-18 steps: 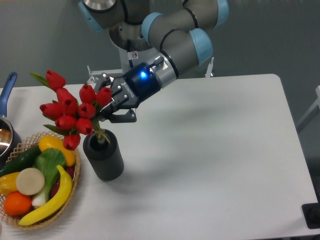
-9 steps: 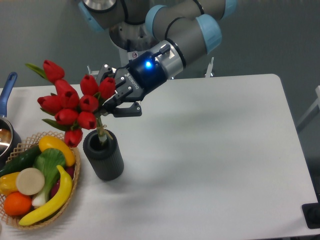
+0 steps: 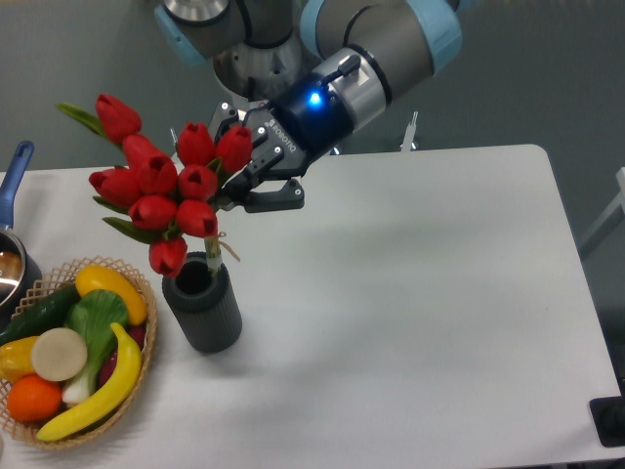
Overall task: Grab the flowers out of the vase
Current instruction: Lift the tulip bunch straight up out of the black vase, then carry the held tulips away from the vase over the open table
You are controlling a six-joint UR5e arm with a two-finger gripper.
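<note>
The flowers (image 3: 161, 186), a bunch of red tulip buds with green stems and leaves, hang tilted to the left above the vase (image 3: 202, 305). The vase is a short dark ribbed cylinder standing on the white table at the left. The stem ends (image 3: 213, 259) still reach down to the vase's rim. My gripper (image 3: 239, 186) comes in from the upper right and is shut on the flowers just below the buds.
A woven wicker basket (image 3: 137, 376) with fruit and vegetables, among them a banana (image 3: 98, 391), stands left of the vase. A pot with a blue handle (image 3: 15, 181) is at the left edge. The white table (image 3: 420, 313) stretches to the right.
My gripper has risen and shifted right with the flowers in it. The stems have slid up out of the vase until only their ends are at the rim. The vase has stayed put.
</note>
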